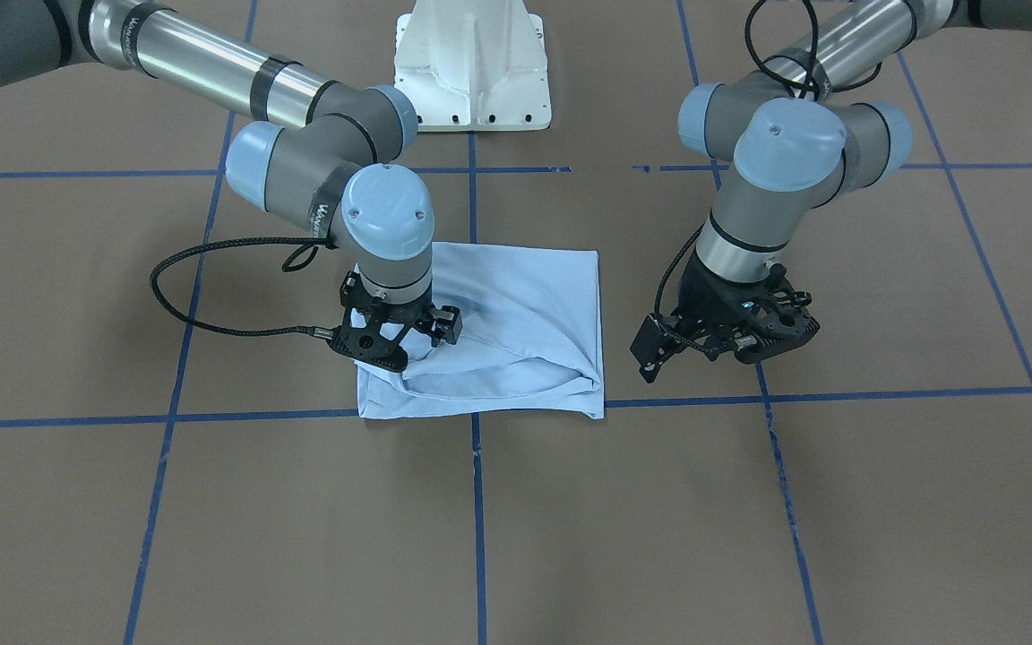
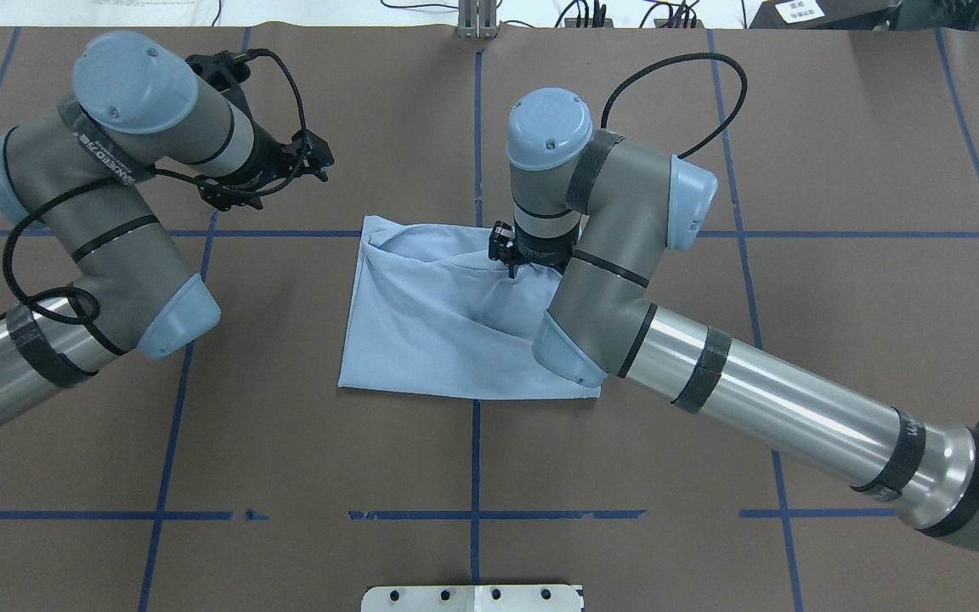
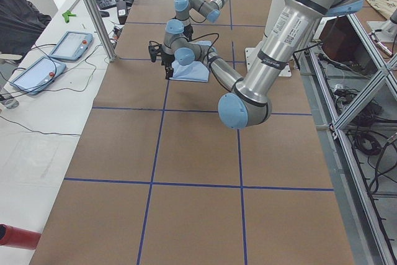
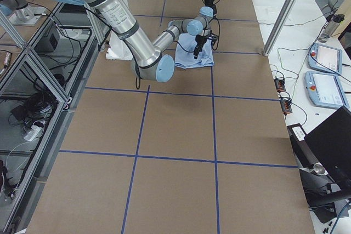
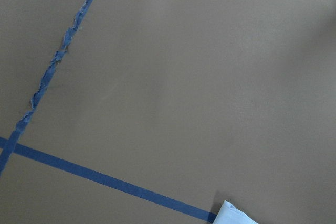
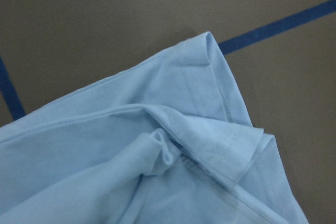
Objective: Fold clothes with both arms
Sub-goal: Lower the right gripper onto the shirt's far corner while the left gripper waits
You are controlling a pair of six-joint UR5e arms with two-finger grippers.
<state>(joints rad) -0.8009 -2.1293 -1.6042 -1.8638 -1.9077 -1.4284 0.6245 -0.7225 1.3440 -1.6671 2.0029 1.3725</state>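
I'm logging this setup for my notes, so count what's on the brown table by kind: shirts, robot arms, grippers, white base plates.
Pale blue shirt: 1
Robot arms: 2 (left arm, right arm)
Grippers: 2 (left gripper, right gripper)
White base: 1
Total: 6

Rests everything on one wide table (image 1: 883,537), brown and matt across the whole top. Splits into large squares under a grid of blue tape lines (image 1: 256,417), frayed and broken in places. Bears a pale blue T-shirt (image 1: 525,296) near the middle, folded to a rough square, flat except for a rumpled, bunched edge on the side away from the robot. Hides stretches of two crossing tape lines beneath that cloth. Seats a white pedestal base (image 1: 473,81) on the robot's side, well apart from the cloth, seemingly bolted down.
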